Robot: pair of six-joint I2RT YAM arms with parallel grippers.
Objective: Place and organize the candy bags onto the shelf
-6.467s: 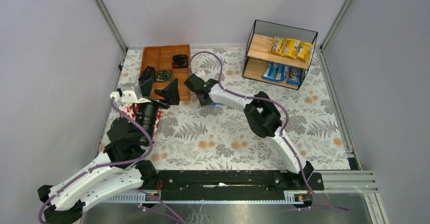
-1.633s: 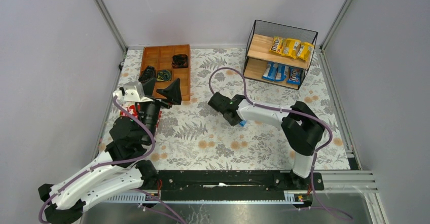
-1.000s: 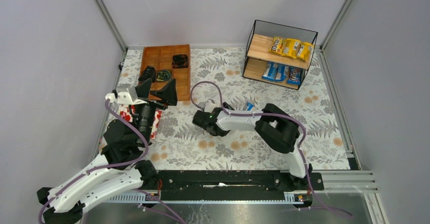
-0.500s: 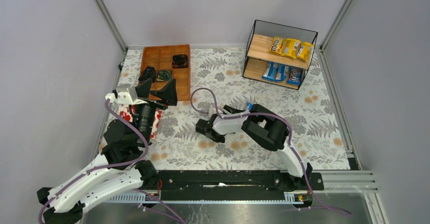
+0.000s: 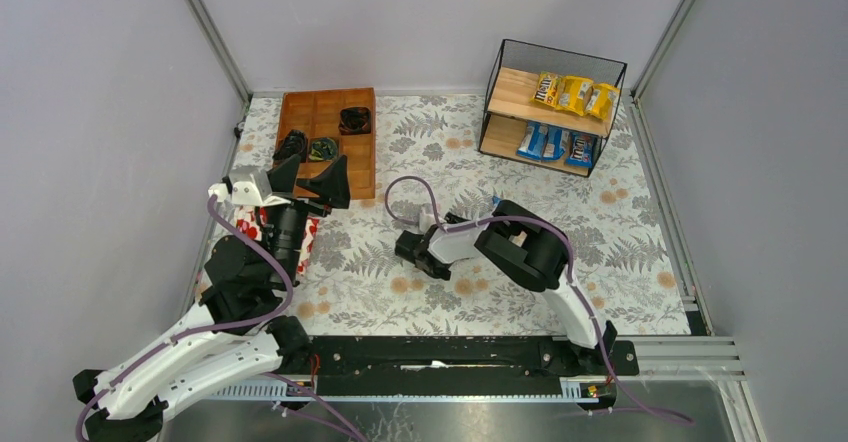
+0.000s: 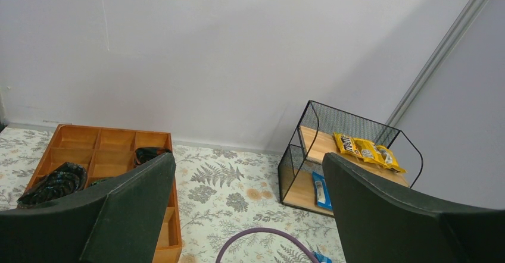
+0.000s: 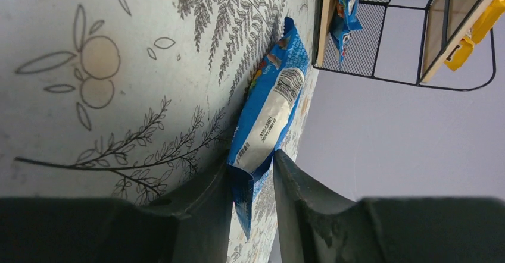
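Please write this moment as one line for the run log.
right gripper: shut on end of blue bag | left gripper: open, empty | shelf: three yellow bags on top, three blue bags below

Top view high overhead, left wrist raised facing shelf (image 6: 312,140), right wrist grazing the tablecloth (image 7: 89,114), shelf in all three.

Table (image 5: 630,232): flat top, pale cover printed with grey ferns, orange blossoms. Far left: wooden compartment tray (image 5: 300,112). Far right corner: shelf (image 5: 508,87), standing, well apart from tray. Left side: red-white floral pouch (image 5: 249,224), partly hidden. Near middle: blue candy bag (image 7: 268,114) held in right gripper just above cover, well apart from shelf.
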